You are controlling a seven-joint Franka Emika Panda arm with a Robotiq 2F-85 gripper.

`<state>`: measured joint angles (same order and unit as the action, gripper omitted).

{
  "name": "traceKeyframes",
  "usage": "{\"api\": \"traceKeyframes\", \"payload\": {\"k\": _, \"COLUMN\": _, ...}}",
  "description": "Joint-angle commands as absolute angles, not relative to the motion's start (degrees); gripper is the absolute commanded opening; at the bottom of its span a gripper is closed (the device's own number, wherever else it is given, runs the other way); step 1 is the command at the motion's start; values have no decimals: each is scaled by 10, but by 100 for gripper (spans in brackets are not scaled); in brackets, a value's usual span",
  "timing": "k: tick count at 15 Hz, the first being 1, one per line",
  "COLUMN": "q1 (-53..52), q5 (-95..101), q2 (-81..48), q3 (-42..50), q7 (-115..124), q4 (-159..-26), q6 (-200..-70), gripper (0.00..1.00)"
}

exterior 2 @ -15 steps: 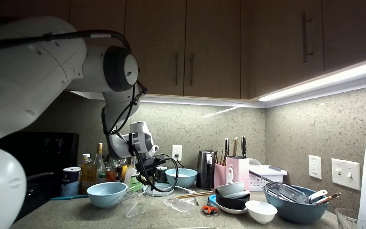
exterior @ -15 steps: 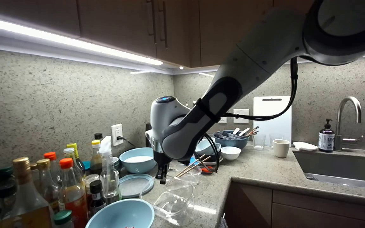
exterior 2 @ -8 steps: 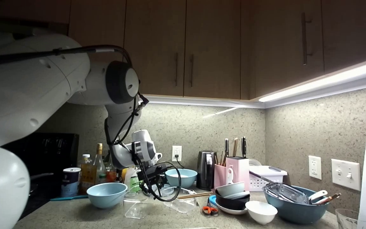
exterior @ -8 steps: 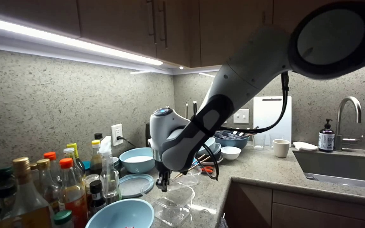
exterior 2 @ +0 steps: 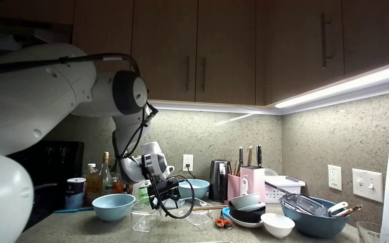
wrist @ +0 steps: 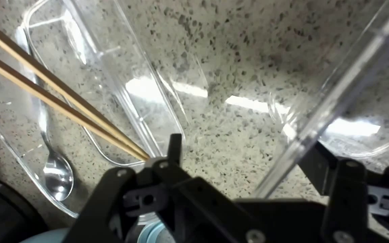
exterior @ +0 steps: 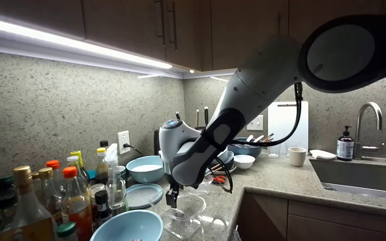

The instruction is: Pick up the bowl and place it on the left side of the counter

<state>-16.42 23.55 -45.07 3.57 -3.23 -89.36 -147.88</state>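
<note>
In an exterior view, hovers with gripper (exterior: 172, 201) at clear container (exterior: 184, 216), lower centre, with bare counter (exterior: 221, 204) rightward to its edge, light blue bowl (exterior: 129, 227) at bottom, bottles (exterior: 78, 207) at lower left. In an exterior view, has second light blue bowl (exterior 2: 198, 189) at lower centre (cannot tell which to take as the task's), with stacked bowls (exterior 2: 247, 213) right of centre. In the wrist view, holds jaws wide apart, either side of a clear edge (wrist: 317, 118), with chopsticks (wrist: 68, 99) slanting from upper left.

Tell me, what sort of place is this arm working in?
A kitchen, quite likely a home one: there is a sink with a curved faucet set into a speckled counter, a pink knife block and a crowd of capped bottles.
</note>
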Motion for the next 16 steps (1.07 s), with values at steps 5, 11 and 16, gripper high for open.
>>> {"api": "traceKeyframes", "payload": {"k": 5, "q1": -227, "q5": 283, "q2": -393, "q3": 80, "q7": 57, "q4": -923, "q6": -1456, "gripper": 100}}
{"api": "traceKeyframes", "payload": {"k": 11, "q1": -260, "q5": 328, "q2": -298, "q3": 90, "q7": 130, "q4": -1001, "q6": -1478, "gripper": 100}}
{"api": "traceKeyframes", "payload": {"k": 16, "q1": -248, "q5": 362, "q2": -290, "q3": 70, "q7": 166, "q4": -990, "q6": -1462, "gripper": 100}}
